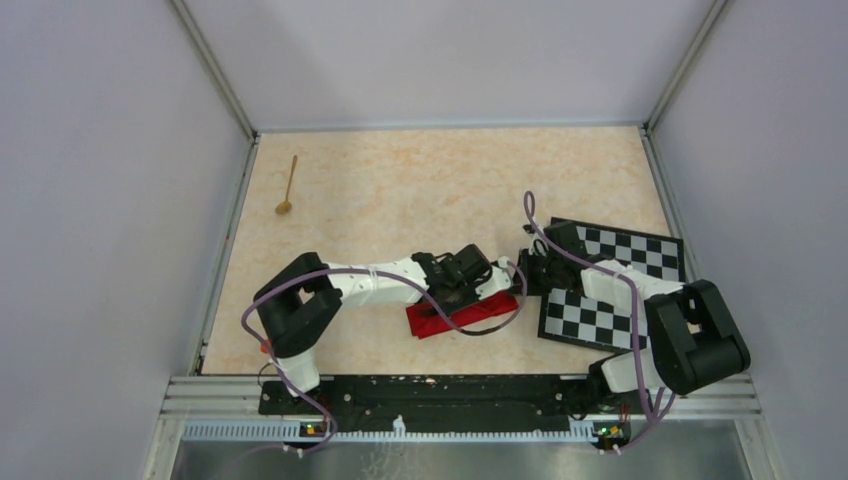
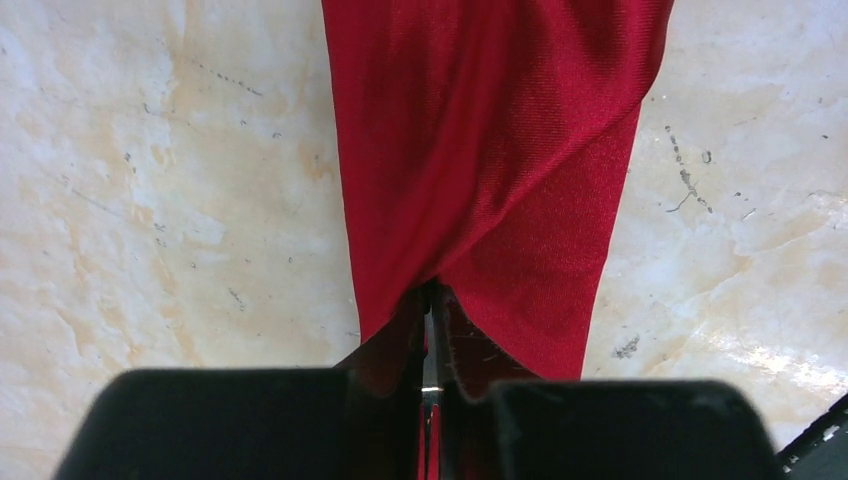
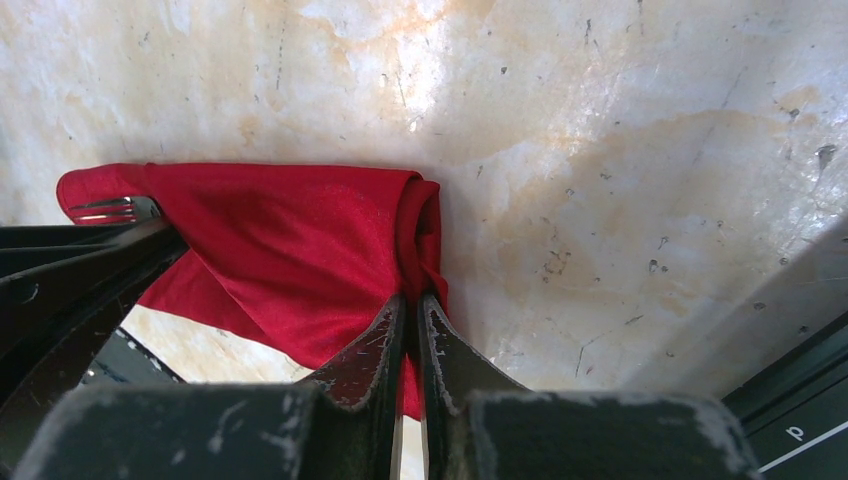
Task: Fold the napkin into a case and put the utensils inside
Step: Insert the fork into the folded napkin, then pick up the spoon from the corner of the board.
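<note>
- On the marbled beige table point(image 1: 400, 190), from above, a folded bright-red soft cloth napkin point(image 1: 432, 322) lies just beside the chequered mat point(image 1: 585, 318).
- Left wrist: left end effector point(image 2: 430, 385) clenched on its sheeny edge.
- Right wrist: right end effector point(image 3: 410, 340) pinching a rolled corner.

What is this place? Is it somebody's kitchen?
Probably not: it looks like a robot test booth. Plain grey walls box in the table, the left arm and right arm are bolted to a metal rail, and a chequered mat lies there.

Likely lab: white-walled enclosure point(image 1: 110, 200)
</note>
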Controlling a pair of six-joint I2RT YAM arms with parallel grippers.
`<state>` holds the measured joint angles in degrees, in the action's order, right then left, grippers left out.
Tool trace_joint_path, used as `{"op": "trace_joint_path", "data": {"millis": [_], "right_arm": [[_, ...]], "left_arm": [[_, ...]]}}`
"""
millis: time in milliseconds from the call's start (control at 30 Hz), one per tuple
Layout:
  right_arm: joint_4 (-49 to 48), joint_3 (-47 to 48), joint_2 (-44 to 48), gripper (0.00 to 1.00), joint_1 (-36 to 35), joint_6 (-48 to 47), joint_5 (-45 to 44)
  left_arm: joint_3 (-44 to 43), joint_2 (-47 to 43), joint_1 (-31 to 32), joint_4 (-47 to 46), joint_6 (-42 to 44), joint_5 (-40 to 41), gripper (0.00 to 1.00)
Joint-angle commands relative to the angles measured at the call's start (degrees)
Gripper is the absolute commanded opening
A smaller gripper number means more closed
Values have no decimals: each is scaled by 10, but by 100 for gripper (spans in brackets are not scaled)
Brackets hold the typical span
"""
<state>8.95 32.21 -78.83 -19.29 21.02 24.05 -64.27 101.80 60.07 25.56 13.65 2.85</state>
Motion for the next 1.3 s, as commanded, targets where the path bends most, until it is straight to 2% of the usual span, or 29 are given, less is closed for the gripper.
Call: {"op": "trace_joint_path", "data": {"millis": [0,100,233,300,367,467,533,600,700,733,767,800,867,900,967,1100,1200,1267], "right_arm": [[-22,-5,2,6,5,-8,13],[-23,-4,2,6,4,-8,13],[-23,-5,4,6,5,-8,10],[-23,-6,7,7,5,-8,11],[-23,-5,9,7,5,-8,12],[-24,-7,10,7,5,-8,15],[-24,-7,11,7,5,-8,17],[-25,-7,11,7,5,-8,17],[-26,-8,11,7,5,-8,20],[-27,-8,11,7,5,-8,21],[-27,-8,10,7,5,-8,22],[-28,-8,9,7,5,-8,23],[-29,-8,7,7,5,-8,23],[-29,-7,4,7,5,-8,23],[-30,-7,-1,7,5,-8,25],[-30,-8,-3,10,5,-9,29],[-30,-8,1,11,5,-9,28],[-31,-8,0,11,5,-9,28]], "left_arm": [[0,-30,-6,-38,-11,0,19],[13,-71,-11,-23,-28,6,39],[24,-153,-27,15,-55,32,50],[35,-213,-63,18,-74,46,58],[67,-289,-132,-14,-94,65,65],[111,-378,-282,-81,-134,56,70],[111,-388,-363,-104,-153,57,72],[94,-366,-426,-118,-166,65,76],[44,-287,-526,-116,-186,62,76],[26,-255,-555,-117,-195,51,93],[0,-226,-582,-116,-208,44,98],[-19,-193,-606,-116,-223,38,99],[-54,-135,-650,-134,-229,11,86],[-74,-101,-664,-139,-232,12,83],[-131,-16,-679,-134,-219,8,82],[-277,127,-693,-67,-175,20,77],[-329,181,-701,-68,-147,14,74],[-356,208,-702,-67,-122,5,68]]}}
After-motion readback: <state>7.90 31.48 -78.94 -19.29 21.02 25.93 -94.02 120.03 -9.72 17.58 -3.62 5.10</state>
